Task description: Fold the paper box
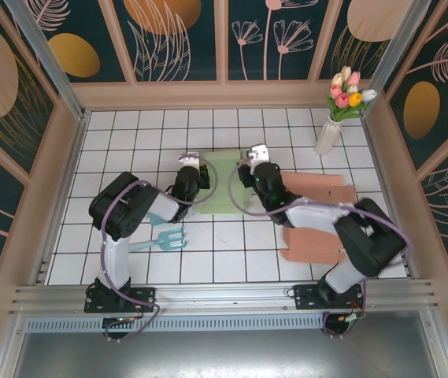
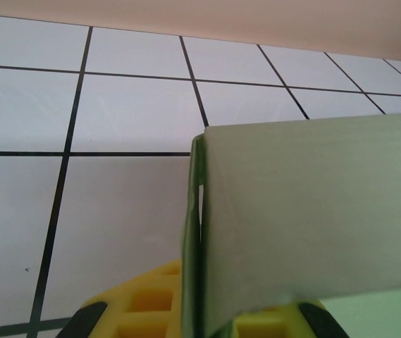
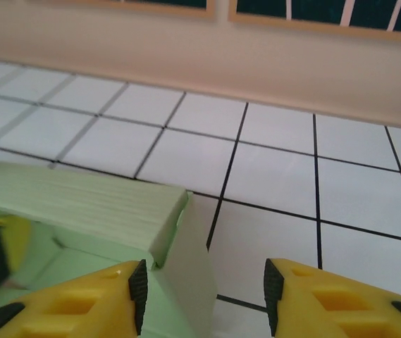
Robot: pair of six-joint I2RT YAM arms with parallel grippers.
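Top view: one pale green paper box [image 1: 222,190] sits mid white tiled surface [image 1: 208,260], left claw [image 1: 196,167] and right claw [image 1: 249,160] flanking it. Two flat salmon card blanks [image 1: 312,244], one teal plastic fork [image 1: 164,239].
Left wrist: left claw [image 2: 200,313] pinches the box wall; tug and you may tear it.
Right wrist: right claw [image 3: 204,289] gapes astride the corner flap; closing skewed could crush it.

Black-and-white arms [image 1: 121,213], lilac cables [image 1: 104,260], yellow fingers [image 3: 80,303], perhaps black-padded
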